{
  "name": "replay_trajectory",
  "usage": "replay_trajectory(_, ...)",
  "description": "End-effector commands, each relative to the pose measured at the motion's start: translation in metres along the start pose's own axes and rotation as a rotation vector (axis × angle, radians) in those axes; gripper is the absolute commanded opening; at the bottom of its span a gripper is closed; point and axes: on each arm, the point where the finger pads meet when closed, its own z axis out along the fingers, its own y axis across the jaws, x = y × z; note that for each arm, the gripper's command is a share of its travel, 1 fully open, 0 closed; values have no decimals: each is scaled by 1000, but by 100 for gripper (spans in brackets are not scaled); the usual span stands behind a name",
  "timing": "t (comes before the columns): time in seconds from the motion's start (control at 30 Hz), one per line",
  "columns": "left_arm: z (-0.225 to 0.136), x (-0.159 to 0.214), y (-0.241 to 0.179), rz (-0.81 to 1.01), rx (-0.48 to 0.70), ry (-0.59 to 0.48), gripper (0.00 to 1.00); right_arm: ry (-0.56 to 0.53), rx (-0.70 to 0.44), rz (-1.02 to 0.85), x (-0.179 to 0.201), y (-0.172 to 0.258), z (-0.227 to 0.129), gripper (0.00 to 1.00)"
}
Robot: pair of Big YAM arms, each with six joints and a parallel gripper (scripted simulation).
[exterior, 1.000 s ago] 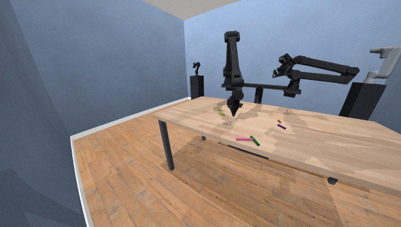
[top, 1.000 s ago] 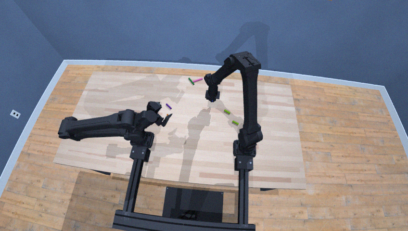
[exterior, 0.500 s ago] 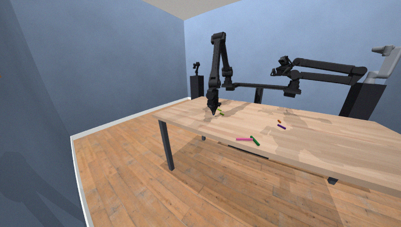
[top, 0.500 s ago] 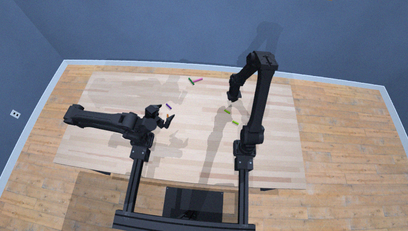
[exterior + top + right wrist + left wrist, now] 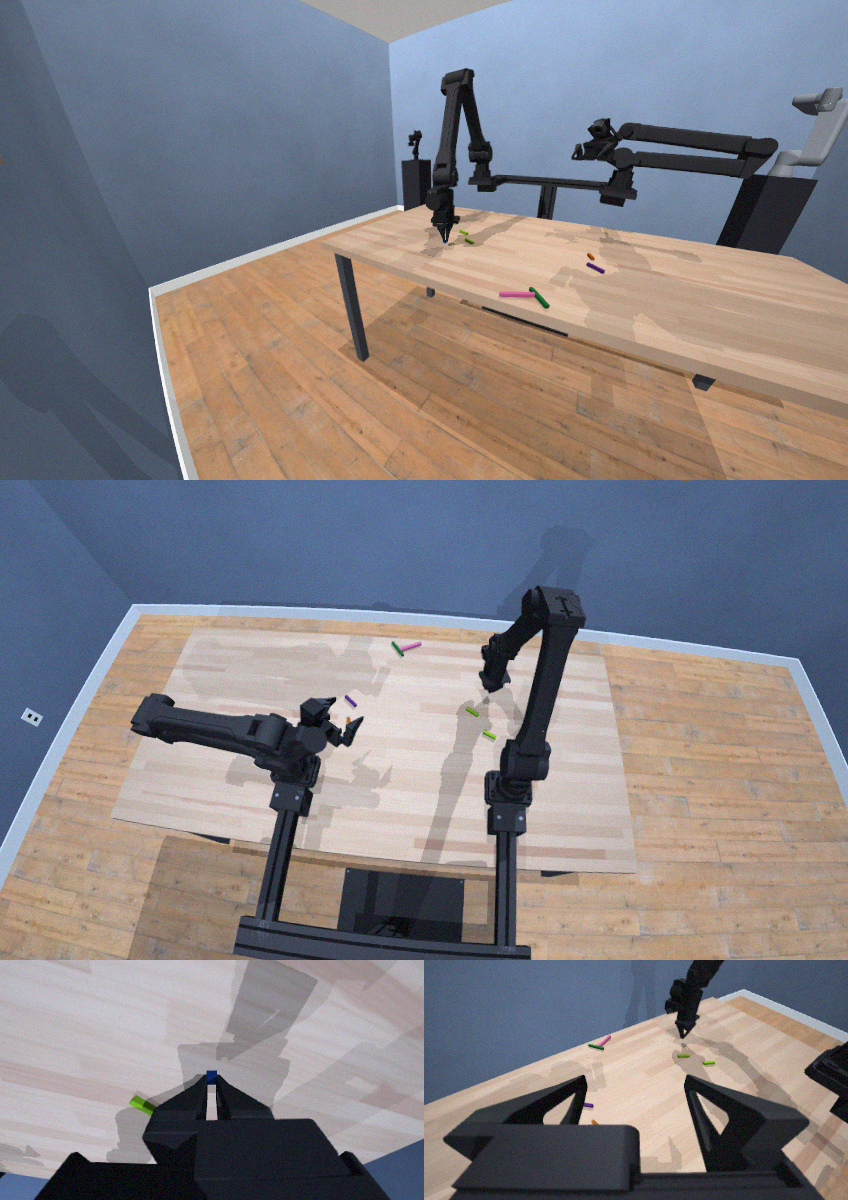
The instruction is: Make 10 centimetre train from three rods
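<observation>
The right claw point(image 5: 493, 689) point(image 5: 445, 240) point(image 5: 682, 1038) point(image 5: 211, 1079), clamped on the blue rod point(image 5: 445, 240) point(image 5: 212, 1077), hangs over the table's right side, beyond two lime rods point(image 5: 471, 711) point(image 5: 469, 240) point(image 5: 683, 1056) point(image 5: 142, 1104). The left claw point(image 5: 346, 715) point(image 5: 576, 151) point(image 5: 635, 1080) stands apart. At far centre, a pink rod point(image 5: 411, 645) point(image 5: 516, 294) point(image 5: 605, 1040) meets a green one.

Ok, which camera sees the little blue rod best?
The right wrist view: the blue rod is small but clear between the right gripper's fingertips. The exterior view shows just a speck. I can't make it out in the top or left wrist views.
</observation>
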Motion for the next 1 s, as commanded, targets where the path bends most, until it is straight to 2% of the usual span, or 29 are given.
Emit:
replay_trajectory(0.0, -1, -7, -4, -36, 10, -12, 100, -48, 9, -11, -20, -14, -15, 2)
replay_trajectory(0.23, -1, -7, -4, -36, 10, -12, 100, -66, 8, -20, -25, -21, 1, 2)
replay_trajectory(0.73, -2, -8, -4, -37, 10, -13, 100, -66, 7, -17, -25, -21, 1, 2)
replay_trajectory(0.97, -2, -8, -4, -37, 10, -13, 100, -48, 8, -19, -20, -14, 17, 2)
